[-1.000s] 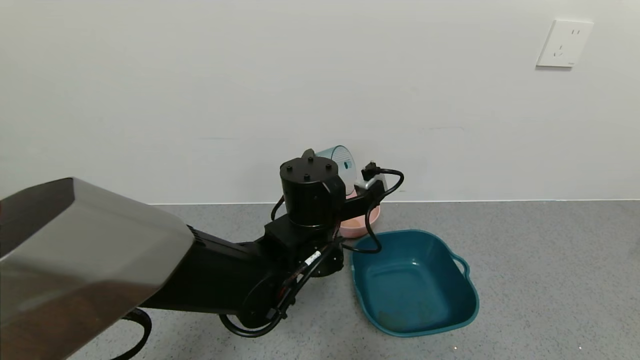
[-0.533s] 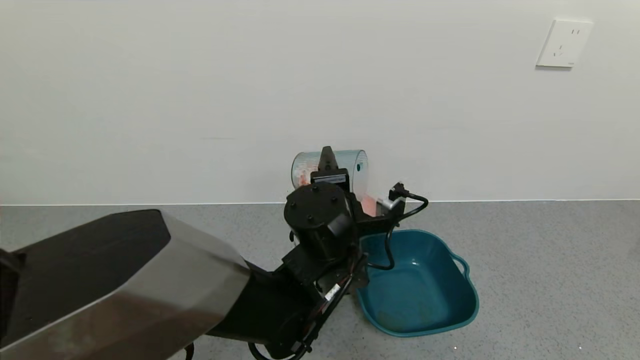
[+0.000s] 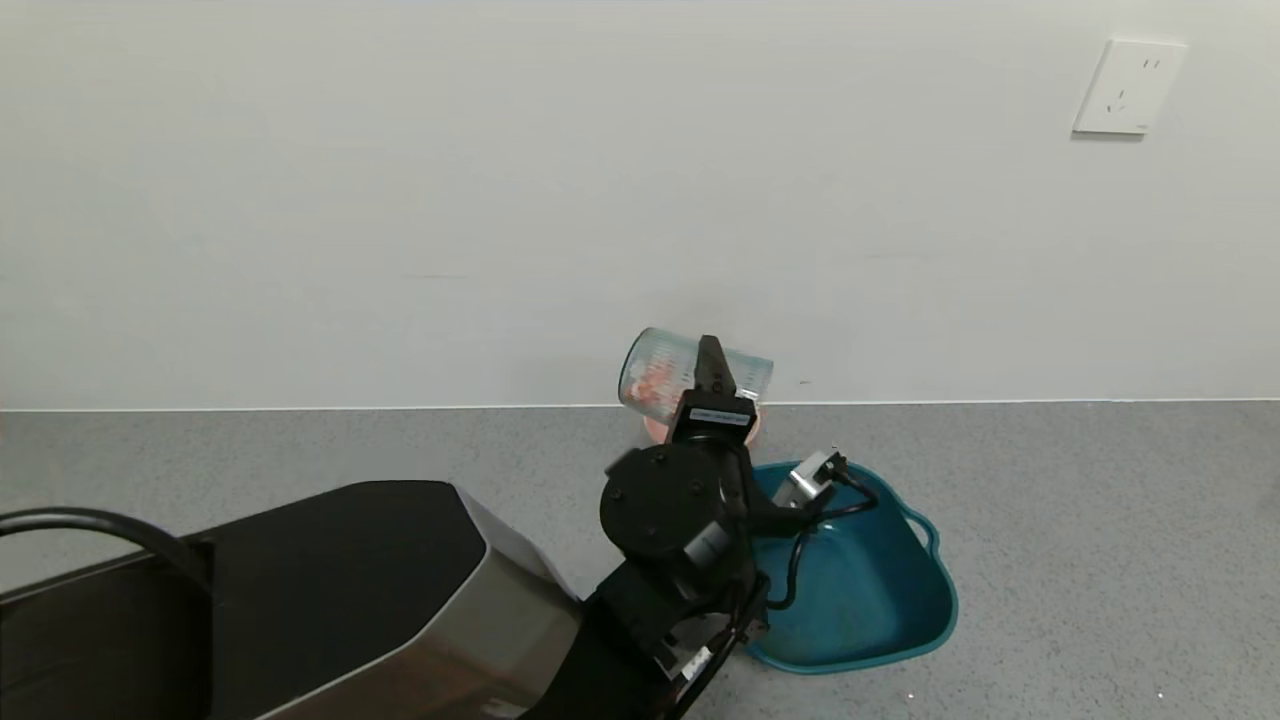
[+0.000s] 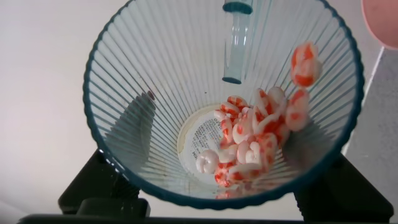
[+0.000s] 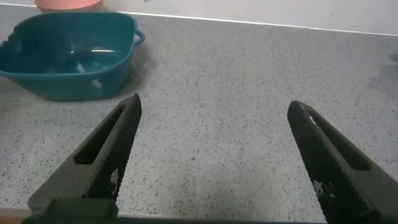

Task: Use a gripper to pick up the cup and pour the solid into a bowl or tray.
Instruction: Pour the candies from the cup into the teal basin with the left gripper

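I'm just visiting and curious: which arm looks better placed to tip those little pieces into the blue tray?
The left. Its gripper already holds the tilted cup of pieces by the tray. The right gripper hangs open and empty, farther off.

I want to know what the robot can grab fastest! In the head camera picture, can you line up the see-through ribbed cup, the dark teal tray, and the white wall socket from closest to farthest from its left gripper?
1. The translucent ribbed plastic cup, tilted and clamped in the left gripper.
2. The dark teal rectangular plastic tray, on the grey counter just below and to the gripper's right.
3. The white wall socket, high on the wall, far right.
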Available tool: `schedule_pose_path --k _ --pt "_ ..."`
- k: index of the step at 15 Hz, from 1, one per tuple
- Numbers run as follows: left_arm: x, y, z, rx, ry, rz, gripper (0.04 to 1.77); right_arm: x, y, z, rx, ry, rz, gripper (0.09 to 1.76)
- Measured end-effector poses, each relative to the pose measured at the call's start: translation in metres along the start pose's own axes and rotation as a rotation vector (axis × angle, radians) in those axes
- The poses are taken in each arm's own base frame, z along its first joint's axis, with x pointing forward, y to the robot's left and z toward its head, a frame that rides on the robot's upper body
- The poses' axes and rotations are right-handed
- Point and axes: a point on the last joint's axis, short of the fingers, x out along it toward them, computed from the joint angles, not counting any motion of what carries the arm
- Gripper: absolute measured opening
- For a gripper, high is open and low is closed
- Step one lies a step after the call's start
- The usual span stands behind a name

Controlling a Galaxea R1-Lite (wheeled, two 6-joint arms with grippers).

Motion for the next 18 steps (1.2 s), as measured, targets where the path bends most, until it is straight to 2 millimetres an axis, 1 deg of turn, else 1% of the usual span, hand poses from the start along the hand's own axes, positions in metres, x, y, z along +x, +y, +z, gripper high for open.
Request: schedule_pose_path --k 6,11,16,18 --pt "-0.008 0.002 0.005 0.21 -0.075 0.04 1.32 0.0 0.0 0.0 0.0 0.0 0.0 1.71" --pt "-0.014 0.009 0.001 0.386 -0.091 0.059 1.32 0.0 0.0 0.0 0.0 0.0 0.0 1.71" --pt "-0.016 0.015 -0.005 0.498 -0.104 0.088 1.32 0.0 0.0 0.0 0.0 0.0 0.0 1.71" --pt "-0.02 0.018 -0.004 0.545 -0.112 0.097 1.32 0.0 0.0 0.0 0.0 0.0 0.0 1.71"
